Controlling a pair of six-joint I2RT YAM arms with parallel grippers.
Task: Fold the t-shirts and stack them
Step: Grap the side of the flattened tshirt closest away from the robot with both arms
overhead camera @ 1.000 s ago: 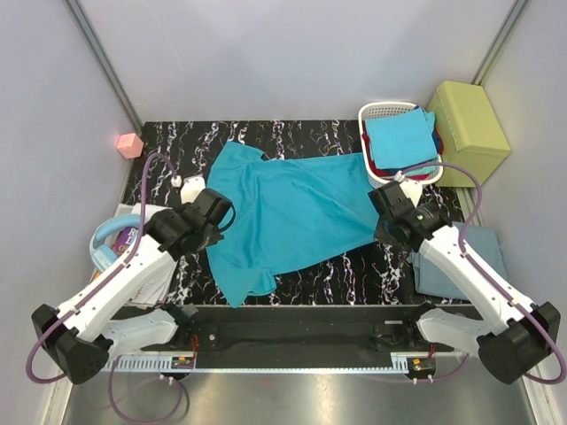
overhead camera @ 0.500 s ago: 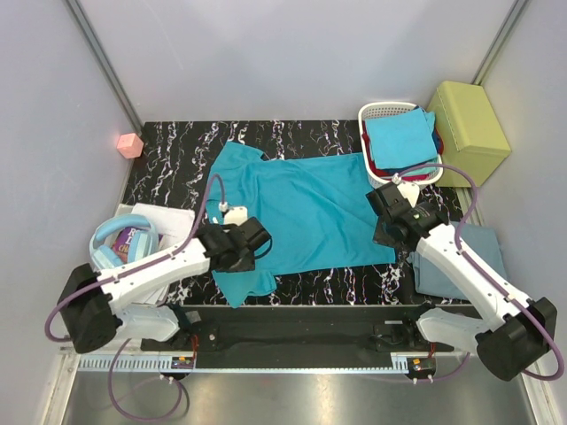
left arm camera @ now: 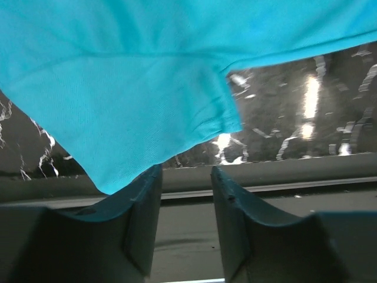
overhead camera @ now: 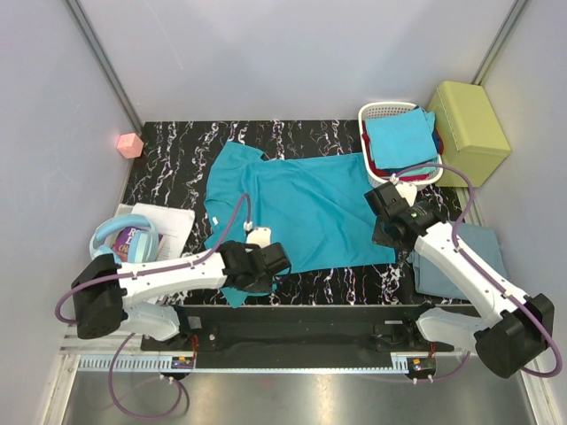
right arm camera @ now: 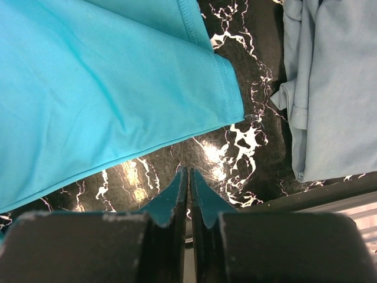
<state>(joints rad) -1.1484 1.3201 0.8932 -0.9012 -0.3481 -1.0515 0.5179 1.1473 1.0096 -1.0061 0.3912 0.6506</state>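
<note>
A large teal t-shirt [overhead camera: 301,208] lies spread flat on the black marble table [overhead camera: 177,150]. My left gripper [overhead camera: 263,274] is over its near sleeve by the table's front edge. In the left wrist view the left gripper [left arm camera: 185,177] is open and empty, and the sleeve's corner [left arm camera: 118,118] reaches its left finger. My right gripper [overhead camera: 388,233] is at the shirt's right hem corner. In the right wrist view the right gripper [right arm camera: 188,175] is shut and empty, just short of the teal hem [right arm camera: 147,88]. A grey-blue shirt [right arm camera: 330,88] lies folded to the right [overhead camera: 461,257].
A white slatted basket [overhead camera: 383,110] at the back right holds a folded bright blue shirt [overhead camera: 400,137] over a red one [overhead camera: 379,166]. A yellow-green box [overhead camera: 469,119] stands beside it. A pink cube [overhead camera: 130,144], blue headphones [overhead camera: 120,237] and paper [overhead camera: 168,221] lie at the left.
My left arm has swung right and toward the near edge, from the shirt's left shoulder to its near sleeve. The right arm has barely moved. The shirt's near right corner now lies further right and nearer the front edge.
</note>
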